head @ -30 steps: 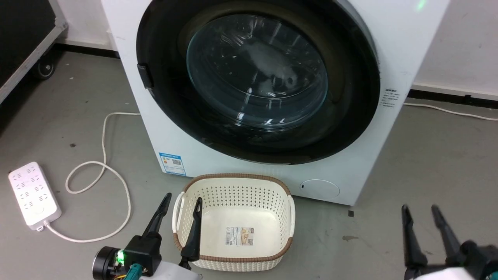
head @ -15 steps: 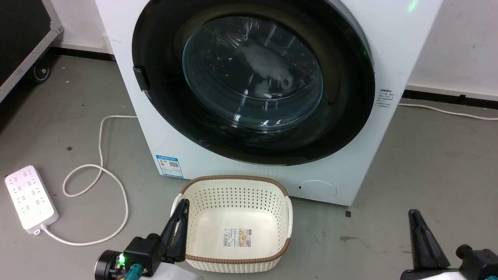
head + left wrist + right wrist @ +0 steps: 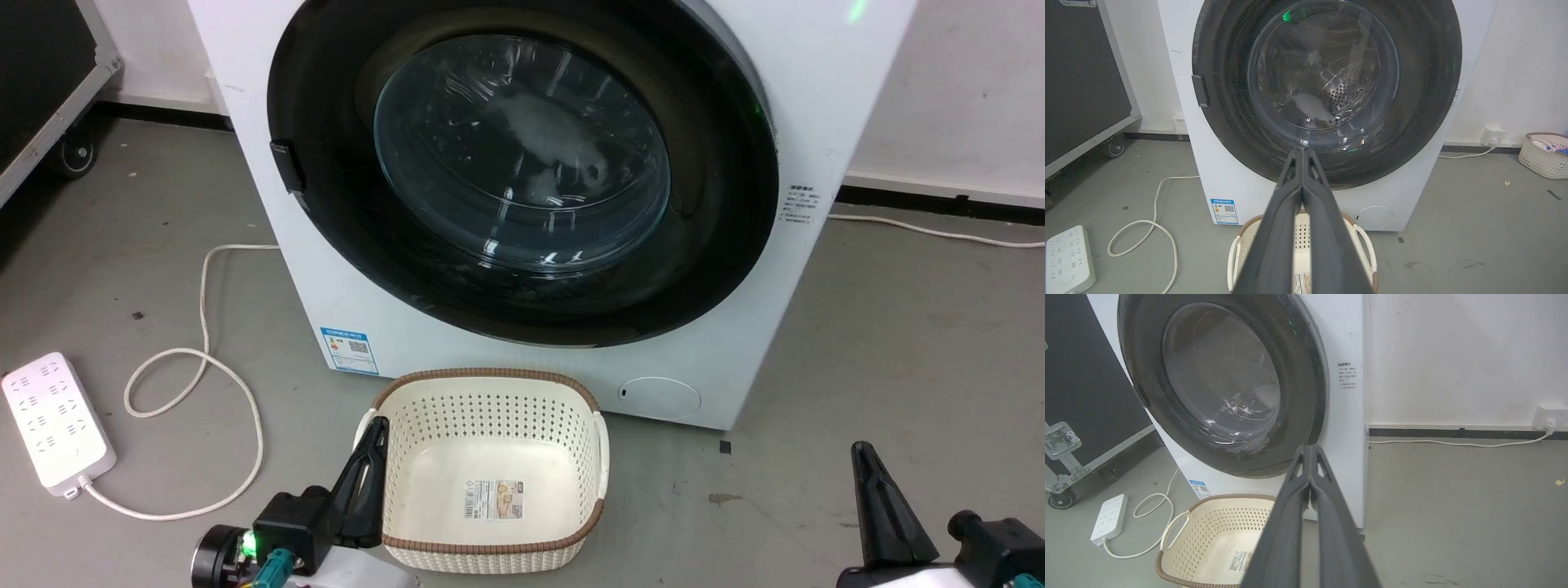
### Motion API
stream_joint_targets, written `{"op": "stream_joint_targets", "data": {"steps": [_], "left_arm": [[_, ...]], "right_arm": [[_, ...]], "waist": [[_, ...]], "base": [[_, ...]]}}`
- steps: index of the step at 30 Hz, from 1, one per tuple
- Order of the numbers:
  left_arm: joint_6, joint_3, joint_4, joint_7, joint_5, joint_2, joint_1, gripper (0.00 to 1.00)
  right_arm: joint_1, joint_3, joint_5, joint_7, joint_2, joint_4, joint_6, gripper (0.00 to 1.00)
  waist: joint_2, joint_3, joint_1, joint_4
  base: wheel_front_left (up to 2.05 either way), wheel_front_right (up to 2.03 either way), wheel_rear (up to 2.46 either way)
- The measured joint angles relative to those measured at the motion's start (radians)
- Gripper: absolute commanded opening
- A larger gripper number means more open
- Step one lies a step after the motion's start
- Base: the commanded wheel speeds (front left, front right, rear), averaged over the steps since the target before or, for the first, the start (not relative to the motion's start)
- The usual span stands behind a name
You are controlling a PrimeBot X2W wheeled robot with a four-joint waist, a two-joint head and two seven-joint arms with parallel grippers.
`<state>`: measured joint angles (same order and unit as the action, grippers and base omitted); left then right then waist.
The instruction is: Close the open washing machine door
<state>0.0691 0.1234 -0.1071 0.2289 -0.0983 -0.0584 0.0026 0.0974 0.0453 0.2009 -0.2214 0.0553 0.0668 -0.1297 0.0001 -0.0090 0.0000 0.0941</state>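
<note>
Head view: washing machine door [image 3: 702,269] is seen flush against the washing machine [image 3: 735,359]; latching cannot be told. Left gripper [image 3: 367,465], clenched on nothing, is held low beside the laundry basket [image 3: 490,377] rim, well below the door. Right gripper [image 3: 882,506], likewise clenched and empty, sits low right.

Left wrist view: door lies ahead, apart from the fingertips.

Right wrist view: door is placed up-left.

Risk judged: an unlatched door could swing out, and the basket could be knocked.
</note>
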Motion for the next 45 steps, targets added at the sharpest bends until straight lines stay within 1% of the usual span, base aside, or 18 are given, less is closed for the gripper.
{"op": "stream_joint_targets", "data": {"steps": [45], "left_arm": [[-0.027,-0.049,0.042,-0.098,0.043,0.004,0.0,0.0]], "right_arm": [[-0.027,-0.019,-0.081,0.094,0.0,-0.024,0.0,0.0]], "waist": [[0.0,0.004,0.0,-0.04]], "base": [[0.0,0.0,0.0]]}}
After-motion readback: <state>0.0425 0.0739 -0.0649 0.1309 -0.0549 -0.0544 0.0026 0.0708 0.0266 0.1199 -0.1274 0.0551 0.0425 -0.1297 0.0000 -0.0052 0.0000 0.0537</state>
